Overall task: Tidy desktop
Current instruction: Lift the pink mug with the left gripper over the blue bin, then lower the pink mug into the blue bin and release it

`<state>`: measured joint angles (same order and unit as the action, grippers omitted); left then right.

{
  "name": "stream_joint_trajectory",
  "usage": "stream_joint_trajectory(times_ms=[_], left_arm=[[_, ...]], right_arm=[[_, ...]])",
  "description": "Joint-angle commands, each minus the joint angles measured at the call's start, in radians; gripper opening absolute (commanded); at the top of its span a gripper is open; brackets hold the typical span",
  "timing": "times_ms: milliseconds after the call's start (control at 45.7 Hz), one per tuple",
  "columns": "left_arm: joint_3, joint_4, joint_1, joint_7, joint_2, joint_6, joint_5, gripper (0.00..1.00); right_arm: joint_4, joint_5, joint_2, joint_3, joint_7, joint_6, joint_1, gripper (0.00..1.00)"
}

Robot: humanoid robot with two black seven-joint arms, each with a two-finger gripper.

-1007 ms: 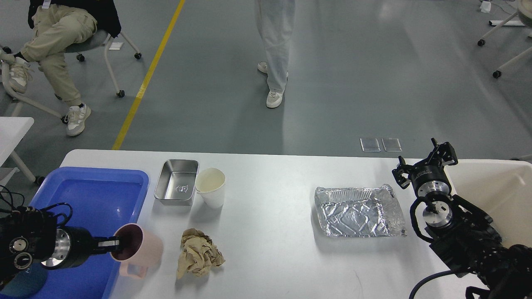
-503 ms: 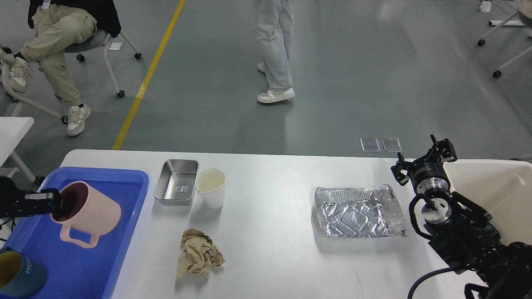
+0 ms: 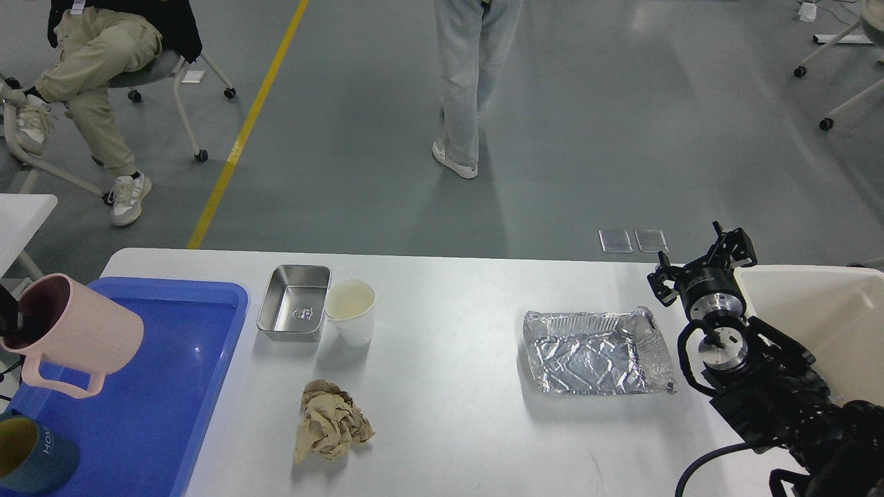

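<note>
Desktop (image 3: 449,414) with crumpled paper (image 3: 331,421), grey floor (image 3: 587,138) beyond.

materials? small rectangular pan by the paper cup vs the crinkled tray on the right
Small pan: looks like stainless steel, smooth brushed sheen, rigid rolled rim. Crinkled tray: likely thin aluminium foil, bright creased surface, bent edges.

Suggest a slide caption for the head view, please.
Pink mug carried tilted above the blue tray; foil tray awaits.
</note>
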<state>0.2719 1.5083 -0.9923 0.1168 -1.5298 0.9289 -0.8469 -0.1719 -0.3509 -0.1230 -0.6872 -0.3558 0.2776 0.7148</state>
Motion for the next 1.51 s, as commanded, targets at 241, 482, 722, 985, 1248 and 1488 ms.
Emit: stream_joint_trajectory(times_ms=[241, 482, 722, 985, 1248, 1488], left_arm=[[-0.193, -0.019, 0.017, 0.092, 0.026, -0.212, -0.001, 0.0], [-0.319, -0.054, 0.018, 0.089, 0.128, -0.318, -0.001, 0.0], [-0.382, -0.122, 0.064, 0.087, 0.232, -0.381, -0.006, 0.0], [-0.379, -0.163, 0.155, 0.083, 0.28, -0.429, -0.012, 0.0], [-0.378, -0.181, 0.162, 0.075, 0.316, -0.432, -0.011, 0.0], [-0.378, -0.186, 0.176, 0.075, 0.336, -0.452, -0.011, 0.02]], right_arm=[[0.0, 0.0, -0.001, 0.005, 0.0, 0.002, -0.008, 1.0], [0.0, 0.003, -0.003, 0.006, 0.001, 0.002, -0.012, 1.0], [0.0, 0.004, -0.004, 0.006, 0.003, 0.002, -0.012, 1.0], [0.0, 0.004, -0.006, 0.006, 0.003, 0.003, -0.015, 1.0], [0.0, 0.004, -0.003, 0.006, 0.003, 0.003, -0.011, 1.0], [0.0, 0.004, -0.004, 0.006, 0.003, 0.002, -0.015, 1.0]])
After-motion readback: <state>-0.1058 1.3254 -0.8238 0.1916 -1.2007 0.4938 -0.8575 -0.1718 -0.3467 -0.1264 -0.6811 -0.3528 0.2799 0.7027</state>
